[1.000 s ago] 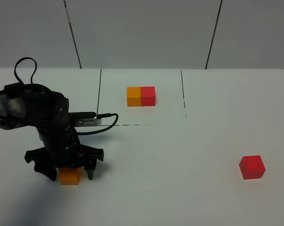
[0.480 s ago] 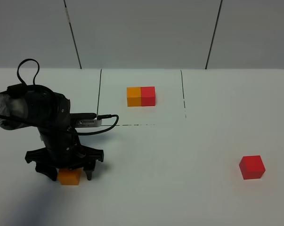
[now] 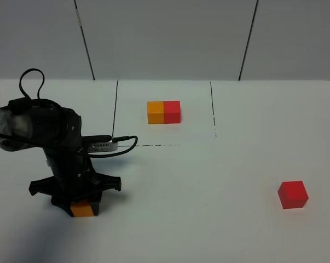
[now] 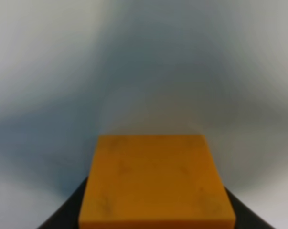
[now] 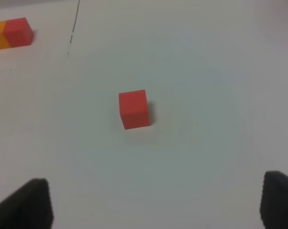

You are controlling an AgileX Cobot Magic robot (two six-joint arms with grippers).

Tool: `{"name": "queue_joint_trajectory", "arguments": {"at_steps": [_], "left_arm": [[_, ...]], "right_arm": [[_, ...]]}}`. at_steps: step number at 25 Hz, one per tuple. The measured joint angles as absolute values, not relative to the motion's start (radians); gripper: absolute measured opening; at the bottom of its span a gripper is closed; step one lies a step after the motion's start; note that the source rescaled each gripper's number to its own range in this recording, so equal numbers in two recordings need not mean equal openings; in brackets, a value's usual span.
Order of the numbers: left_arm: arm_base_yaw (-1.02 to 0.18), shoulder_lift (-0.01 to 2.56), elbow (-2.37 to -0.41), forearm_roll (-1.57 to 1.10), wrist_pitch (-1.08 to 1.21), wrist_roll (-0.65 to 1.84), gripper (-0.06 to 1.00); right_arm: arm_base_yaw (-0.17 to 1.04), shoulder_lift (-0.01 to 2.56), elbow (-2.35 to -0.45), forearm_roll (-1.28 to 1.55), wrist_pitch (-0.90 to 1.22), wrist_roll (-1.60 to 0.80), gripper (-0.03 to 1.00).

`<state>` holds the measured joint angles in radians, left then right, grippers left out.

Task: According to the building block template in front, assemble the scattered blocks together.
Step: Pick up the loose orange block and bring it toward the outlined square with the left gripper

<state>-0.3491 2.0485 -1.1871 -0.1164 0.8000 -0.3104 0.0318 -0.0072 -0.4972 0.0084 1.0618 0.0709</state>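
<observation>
On my left, the left jaws are clamped on opposite sides of the orange cube (image 3: pixel 84 209), which rests on the surface (image 3: pixel 208 181) near the front; I judge it a carrying grip. Farther back, in the middle, the template (image 3: pixel 164 112) lies orange left, red right, giving the order. Far right, the red cube (image 3: pixel 293 194) sits alone. The right jaws stand wide apart, empty, aimed toward it.

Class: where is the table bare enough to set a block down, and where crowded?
Bare: the wide middle of the table, between template, red block and left claw; also right of the dashed line. Crowded only where that claw grips the orange block.
</observation>
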Motion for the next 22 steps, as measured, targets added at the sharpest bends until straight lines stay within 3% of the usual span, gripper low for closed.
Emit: {"name": "queue_joint_trajectory", "arguments": {"at_steps": [12,22], "left_arm": [[-0.349,1.989,-1.298,0.040,0.952,-0.278,0.00],[-0.349,1.940,-1.457,-0.027,1.059,0.300,0.00]], "right_arm": [[0.032,-0.007,-0.497,0.008,1.062,0.071,0.74],[0.032,-0.007,-0.497,0.008,1.062,0.071,0.74]]}}
